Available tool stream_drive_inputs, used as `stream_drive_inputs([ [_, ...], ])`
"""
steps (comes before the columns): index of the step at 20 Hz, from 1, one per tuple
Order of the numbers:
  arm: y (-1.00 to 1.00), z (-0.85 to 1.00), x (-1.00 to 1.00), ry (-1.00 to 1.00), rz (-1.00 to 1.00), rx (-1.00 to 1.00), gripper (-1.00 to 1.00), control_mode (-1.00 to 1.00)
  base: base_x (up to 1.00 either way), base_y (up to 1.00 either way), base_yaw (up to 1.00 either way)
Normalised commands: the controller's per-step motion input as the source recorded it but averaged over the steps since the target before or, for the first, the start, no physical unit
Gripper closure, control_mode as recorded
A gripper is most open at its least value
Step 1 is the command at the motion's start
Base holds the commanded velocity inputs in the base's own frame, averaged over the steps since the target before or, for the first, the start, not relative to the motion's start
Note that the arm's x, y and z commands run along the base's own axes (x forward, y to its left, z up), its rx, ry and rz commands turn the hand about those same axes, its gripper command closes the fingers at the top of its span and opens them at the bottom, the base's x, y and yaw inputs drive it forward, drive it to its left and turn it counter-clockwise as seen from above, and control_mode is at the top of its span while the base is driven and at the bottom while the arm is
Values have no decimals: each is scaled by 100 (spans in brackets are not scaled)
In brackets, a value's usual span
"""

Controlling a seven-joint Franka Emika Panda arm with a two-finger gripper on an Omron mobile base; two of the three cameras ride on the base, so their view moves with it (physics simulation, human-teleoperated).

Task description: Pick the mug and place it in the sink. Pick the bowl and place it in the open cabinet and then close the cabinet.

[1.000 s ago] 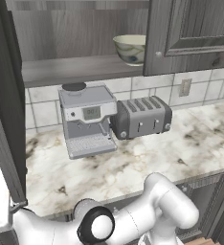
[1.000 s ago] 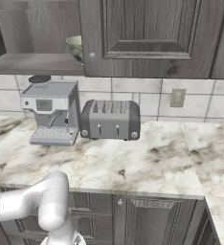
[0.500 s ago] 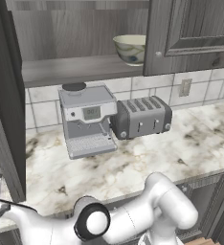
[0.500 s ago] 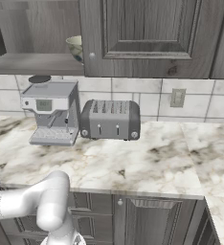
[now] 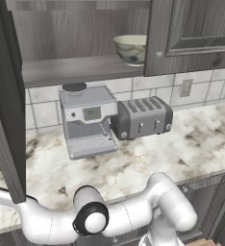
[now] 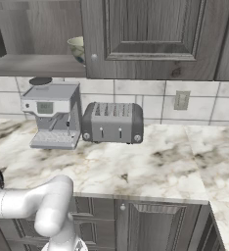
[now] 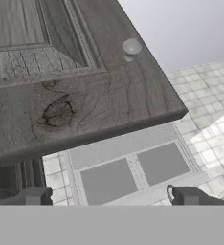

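The bowl [image 5: 131,48] sat on the cabinet [image 5: 81,69] shelf at the upper middle of the frame, so only closing looked left. My fingers [image 7: 33,196] were spread wide, empty, near the open door [image 7: 75,81].

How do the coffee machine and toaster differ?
The coffee machine is light silver, boxy and taller, with a dark round cap on top and a small front display; the toaster is dark grey, lower and wider, with slots on top and front levers. The coffee machine stands left of the toaster. Both sit on the marble counter against the tiled wall.
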Motion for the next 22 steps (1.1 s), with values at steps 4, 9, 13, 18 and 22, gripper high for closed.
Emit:
stream_drive_inputs([
  [4,0,38,-13,0,-7,0,-100,-100,0,0,0],
  [9,-23,19,-25,0,-5,6,-100,-100,0,0,0],
  [13,-60,13,-18,2,0,18,-100,-100,0,0,0],
  [18,-56,21,0,8,0,18,-100,-100,0,0,0],
  [22,-42,44,-3,2,0,13,-100,-100,0,0,0],
])
